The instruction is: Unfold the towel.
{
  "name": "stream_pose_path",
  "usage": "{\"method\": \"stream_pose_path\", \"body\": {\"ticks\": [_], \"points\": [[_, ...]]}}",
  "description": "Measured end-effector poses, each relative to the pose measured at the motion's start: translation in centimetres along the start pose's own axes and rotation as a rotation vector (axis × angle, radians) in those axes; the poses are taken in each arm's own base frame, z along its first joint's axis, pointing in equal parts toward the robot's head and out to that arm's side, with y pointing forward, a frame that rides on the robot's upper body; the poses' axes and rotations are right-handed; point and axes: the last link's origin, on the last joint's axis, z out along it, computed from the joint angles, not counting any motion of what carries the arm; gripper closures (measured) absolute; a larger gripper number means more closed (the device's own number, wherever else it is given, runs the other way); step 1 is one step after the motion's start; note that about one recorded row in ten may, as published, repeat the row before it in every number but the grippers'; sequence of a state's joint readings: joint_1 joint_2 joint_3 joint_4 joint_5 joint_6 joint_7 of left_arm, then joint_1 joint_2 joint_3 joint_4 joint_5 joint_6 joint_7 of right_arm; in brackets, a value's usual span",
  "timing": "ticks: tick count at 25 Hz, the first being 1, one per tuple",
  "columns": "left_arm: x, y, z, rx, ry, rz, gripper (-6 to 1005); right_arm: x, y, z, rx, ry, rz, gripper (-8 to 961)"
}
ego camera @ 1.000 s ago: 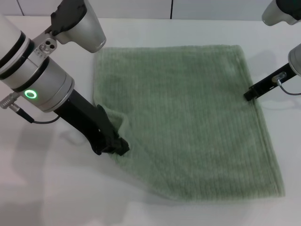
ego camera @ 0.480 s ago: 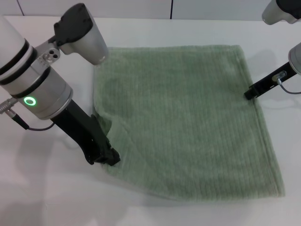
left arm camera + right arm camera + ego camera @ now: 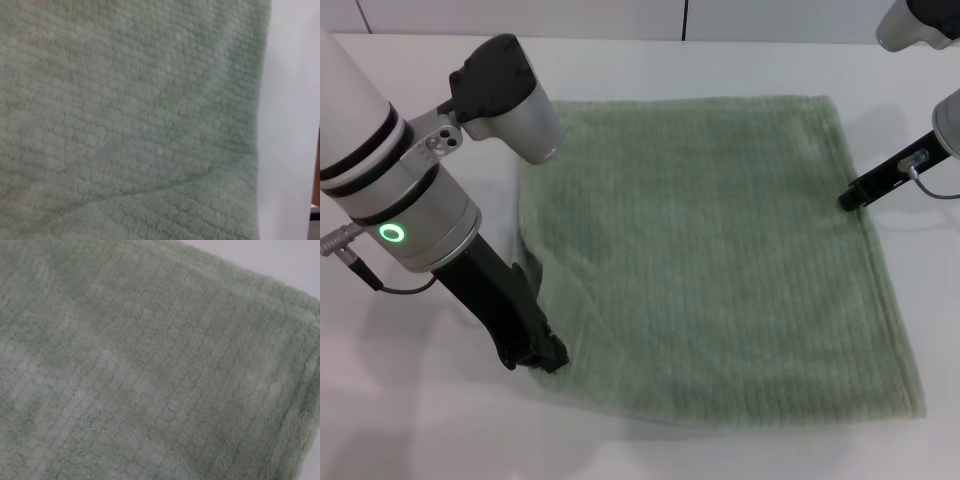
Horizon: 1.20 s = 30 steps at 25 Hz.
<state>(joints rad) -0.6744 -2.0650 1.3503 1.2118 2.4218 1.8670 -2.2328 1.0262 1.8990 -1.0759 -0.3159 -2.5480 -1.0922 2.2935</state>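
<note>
The pale sage-green towel [image 3: 720, 260] lies spread almost flat on the white table, with a small ripple near its left edge. My left gripper [image 3: 546, 354] is low at the towel's near-left corner and shut on that corner. My right gripper [image 3: 848, 200] rests at the towel's right edge, shut on the hem. The left wrist view shows the towel [image 3: 130, 115] filling the picture, with a fold line and a strip of table beside it. The right wrist view shows the towel [image 3: 150, 370] up close with its hemmed edge.
The white table [image 3: 420, 420] has bare room in front of and to the left of the towel. The table's far edge meets a wall behind the towel. My left arm's elbow housing [image 3: 505, 95] overhangs the towel's far-left corner.
My left gripper has pulled the towel's near-left corner toward me and to the left. The bunched fold there has flattened out. The right gripper has not moved.
</note>
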Motion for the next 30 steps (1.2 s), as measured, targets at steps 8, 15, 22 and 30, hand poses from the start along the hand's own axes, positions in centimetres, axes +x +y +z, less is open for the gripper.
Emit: {"method": "stream_pose_path", "body": {"ticks": [8,15,22,30], "points": [[-0.1,-0.5,0.6,0.001,-0.037,-0.020,967,-0.1,0.0,0.0,0.001,-0.001,-0.002,954],[0.0,-0.6,0.7,-0.008,-0.050,-0.022,908,-0.3,0.1,-0.1,0.001,-0.005,-0.003,954],[0.1,-0.6,0.3,0.002,-0.040,-0.007,711,-0.4,0.1,-0.1,0.001,-0.006,-0.003,954],[3.2,-3.0,-3.5,0.188,0.555,0.117,538,-0.5,0.1,-0.1,0.002,-0.012,-0.002,954]]}}
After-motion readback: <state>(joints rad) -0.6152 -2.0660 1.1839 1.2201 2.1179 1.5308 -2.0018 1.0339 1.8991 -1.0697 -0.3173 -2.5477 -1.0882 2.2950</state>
